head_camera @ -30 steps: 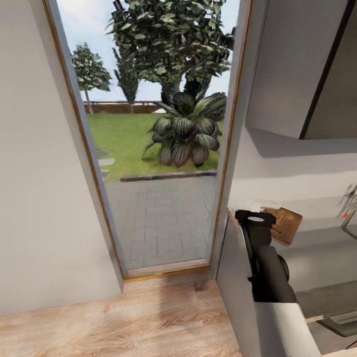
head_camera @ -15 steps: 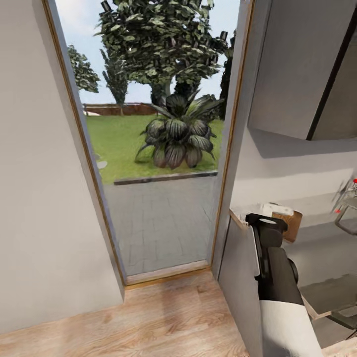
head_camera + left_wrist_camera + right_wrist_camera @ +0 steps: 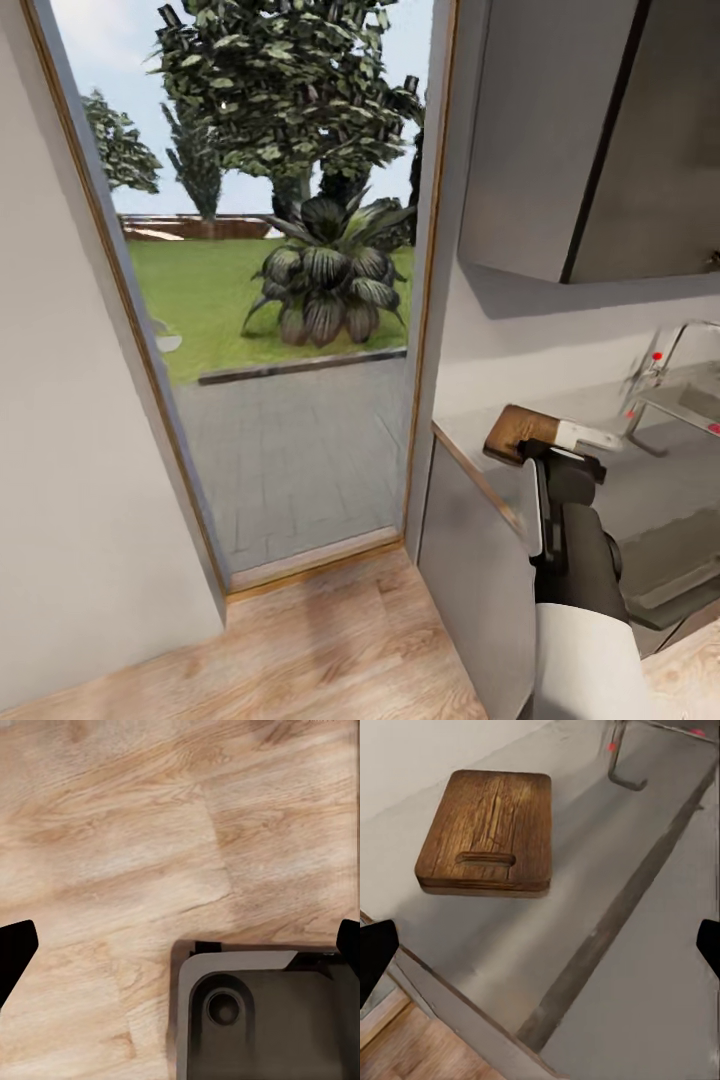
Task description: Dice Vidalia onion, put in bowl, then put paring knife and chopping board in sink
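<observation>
The dark brown chopping board (image 3: pixel 520 430) lies on the grey countertop (image 3: pixel 660 480) near its end by the doorway, slot handle toward me. In the right wrist view the chopping board (image 3: pixel 487 832) lies ahead of my right gripper (image 3: pixel 540 952), which hovers over the countertop (image 3: pixel 645 967), open and holding nothing. The chrome tap (image 3: pixel 665 350) with red knobs stands at the far right, with the sink's rim (image 3: pixel 700 408) beside it. My left gripper (image 3: pixel 180 952) is open above the wood floor (image 3: pixel 112 832). The onion, knife and bowl are out of view.
An open doorway (image 3: pixel 270 300) to a garden takes up the left and middle. A pale wall (image 3: pixel 60 480) stands at the left. Grey wall cabinets (image 3: pixel 600 130) hang above the counter. My dark base (image 3: pixel 262 1012) shows under the left gripper.
The whole head view has shifted left, so the camera has turned right. More of the tap and counter shows, and the board sits left of my right arm's end.
</observation>
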Controlling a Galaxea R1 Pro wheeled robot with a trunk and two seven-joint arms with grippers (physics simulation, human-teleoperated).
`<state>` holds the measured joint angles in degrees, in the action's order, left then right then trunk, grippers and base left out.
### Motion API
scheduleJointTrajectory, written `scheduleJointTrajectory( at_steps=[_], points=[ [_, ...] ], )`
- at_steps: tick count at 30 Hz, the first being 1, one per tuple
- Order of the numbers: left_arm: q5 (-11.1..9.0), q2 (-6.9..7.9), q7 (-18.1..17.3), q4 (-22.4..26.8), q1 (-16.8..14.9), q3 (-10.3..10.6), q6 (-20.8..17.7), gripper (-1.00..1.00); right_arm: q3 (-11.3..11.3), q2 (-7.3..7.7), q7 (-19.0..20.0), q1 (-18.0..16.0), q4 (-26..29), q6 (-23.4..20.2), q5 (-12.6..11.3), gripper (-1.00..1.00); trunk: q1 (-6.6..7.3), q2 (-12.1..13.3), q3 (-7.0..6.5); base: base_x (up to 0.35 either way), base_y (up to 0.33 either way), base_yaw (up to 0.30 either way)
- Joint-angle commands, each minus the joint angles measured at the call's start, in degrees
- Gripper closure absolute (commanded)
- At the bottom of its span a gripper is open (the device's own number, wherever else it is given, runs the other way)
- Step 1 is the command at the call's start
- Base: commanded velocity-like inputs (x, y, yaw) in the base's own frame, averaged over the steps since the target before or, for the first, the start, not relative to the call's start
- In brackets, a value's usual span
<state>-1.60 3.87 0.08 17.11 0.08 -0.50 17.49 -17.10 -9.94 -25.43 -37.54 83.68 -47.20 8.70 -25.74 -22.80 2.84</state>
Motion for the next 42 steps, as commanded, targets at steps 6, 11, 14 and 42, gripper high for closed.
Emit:
scheduleJointTrajectory(
  at_steps=[6,11,14,42],
  points=[
    [0.1,-0.09,0.0,0.0,0.0,0.1,0.1,-1.0,0.1,-0.05,0.4,-0.1,-0.1,2.6,0.5,-1.0,-0.04,-0.1,-0.27,0.012,0.01,-0.212],
    [0.3,-0.48,-0.1,0.0,0.0,0.2,0.1,-1.0,0.2,-0.05,2.5,-0.1,-0.2,2.8,0.5,-1.0,-0.04,-0.1,-0.6,0.167,0.135,-0.212],
    [0.3,-0.51,-0.1,0.0,0.0,0.3,0.1,-1.0,0.2,-0.05,3.0,-0.1,-0.2,2.8,0.5,-1.0,-0.04,-0.1,-0.8,0.212,0.174,-0.212],
    [0.3,-0.53,-0.3,-0.1,0.0,0.5,0.1,-1.0,0.2,-0.05,3.3,0.0,-1.1,2.7,0.7,-1.0,-0.04,-0.1,-2.65,0.098,0.094,-0.212]
  ],
)
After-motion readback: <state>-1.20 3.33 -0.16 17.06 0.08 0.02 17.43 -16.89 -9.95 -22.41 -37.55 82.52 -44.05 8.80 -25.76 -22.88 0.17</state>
